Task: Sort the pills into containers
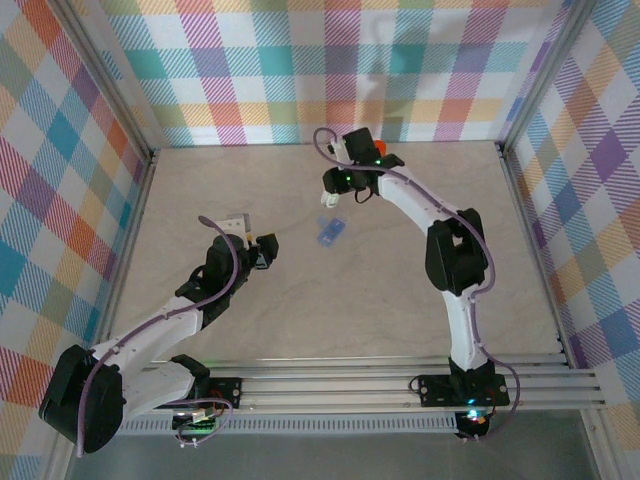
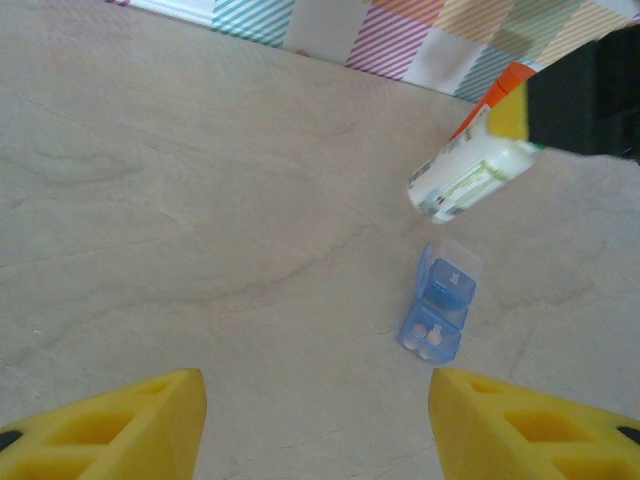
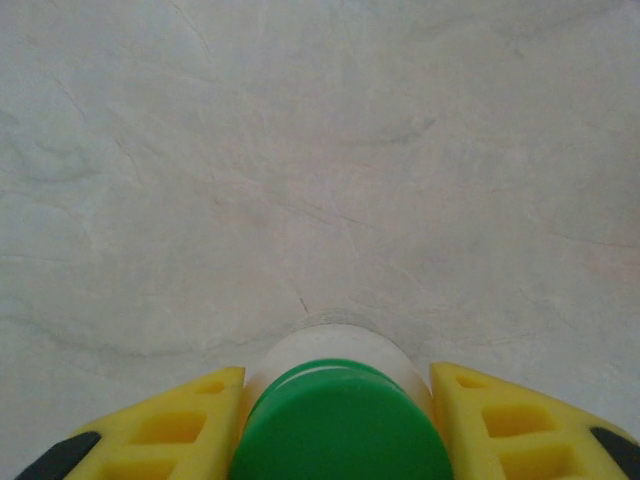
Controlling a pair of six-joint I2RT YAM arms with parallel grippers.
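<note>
Blue box [image 2: 438, 308], green-capped whitish bottle [image 2: 468, 178], yellow fingers [image 3: 160, 435], beige veined table [image 1: 300, 310], plaid walls [image 1: 330, 60].

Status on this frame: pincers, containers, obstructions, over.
Left pincer open, empty. Right pincer shut on green-capped bottle, held tilted. Blue box lies open on table. Nothing between left pincer and box.

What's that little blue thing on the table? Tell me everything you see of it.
The blue box is a flat, translucent plastic case with compartments, lying on the table, its lid seemingly folded open. Two small whitish pills show in one end compartment. Only the table touches it.
</note>
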